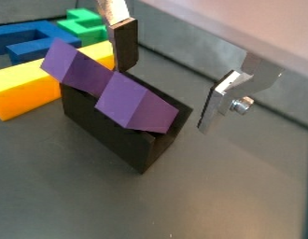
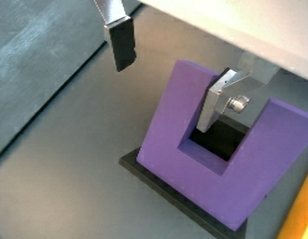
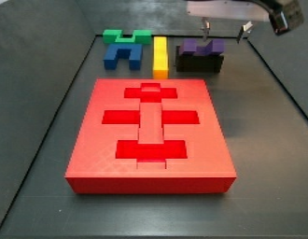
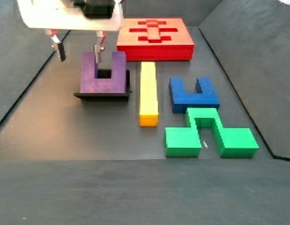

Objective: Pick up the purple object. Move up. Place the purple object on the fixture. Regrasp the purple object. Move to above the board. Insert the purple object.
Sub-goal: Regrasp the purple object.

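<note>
- The purple object (image 4: 102, 72) lies on top of the fixture (image 4: 98, 93), its two prongs pointing toward the board (image 4: 159, 42) in a side view; the dark base shows through the notch between the prongs.
- In a wrist view the purple object (image 1: 113, 86) sits tilted on the black fixture (image 1: 119, 133), one prong lower than the other.
- The pincer (image 4: 76, 39) hangs above the purple object, spread wide and gripping nothing; its silver fingers (image 4: 56, 46) stand apart, one over the notch and the other out beyond one side.
- In a wrist view one finger (image 2: 227, 98) hangs over the notch of the purple object (image 2: 194, 140); whether it touches the plastic is hard to say from here.
- The board (image 3: 150, 131) lies flat on the table (image 3: 275, 140), with the fixture (image 3: 202, 63) at about 1 o'clock beyond its far edge.
- A yellow bar (image 3: 161, 54) lies just beside the fixture, at its 9 o'clock in that side view.
- A blue block (image 3: 117, 56) and a green block (image 3: 127, 37) lie past the yellow bar, farther toward 9 o'clock.
</note>
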Tool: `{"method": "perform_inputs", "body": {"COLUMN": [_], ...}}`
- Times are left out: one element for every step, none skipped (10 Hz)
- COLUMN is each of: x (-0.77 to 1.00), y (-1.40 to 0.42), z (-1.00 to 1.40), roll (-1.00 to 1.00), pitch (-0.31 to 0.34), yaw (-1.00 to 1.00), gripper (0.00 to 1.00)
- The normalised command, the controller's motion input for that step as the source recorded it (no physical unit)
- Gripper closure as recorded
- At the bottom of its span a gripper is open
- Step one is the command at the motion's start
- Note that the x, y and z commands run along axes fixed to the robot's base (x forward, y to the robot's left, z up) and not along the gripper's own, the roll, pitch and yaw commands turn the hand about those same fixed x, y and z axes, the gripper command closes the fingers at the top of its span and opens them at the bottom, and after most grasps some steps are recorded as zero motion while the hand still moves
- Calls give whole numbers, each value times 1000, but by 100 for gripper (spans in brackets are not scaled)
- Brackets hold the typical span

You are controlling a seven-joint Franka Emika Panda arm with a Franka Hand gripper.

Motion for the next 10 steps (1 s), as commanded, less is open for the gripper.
{"method": "perform_inputs", "body": {"x": [-137, -134, -157, -171, -86, 0, 197, 309, 349, 351], "y": [-223, -214, -226, -211, -214, -251, -254, -197, -154, -86], "z": [-31, -31, -23, -63, -106, -94, -37, -49, -43, -80], "roll": [1000, 1000, 1000, 1000, 1000, 877, 657, 629, 666, 600], "pitch": [-83, -71, -80, -74, -80, -86, -103, -89, -43, -17], "yaw": [117, 131, 157, 180, 223, 291, 349, 326, 291, 260], "gripper": [0, 0, 0, 0, 0, 0, 0, 0, 0, 0]}}
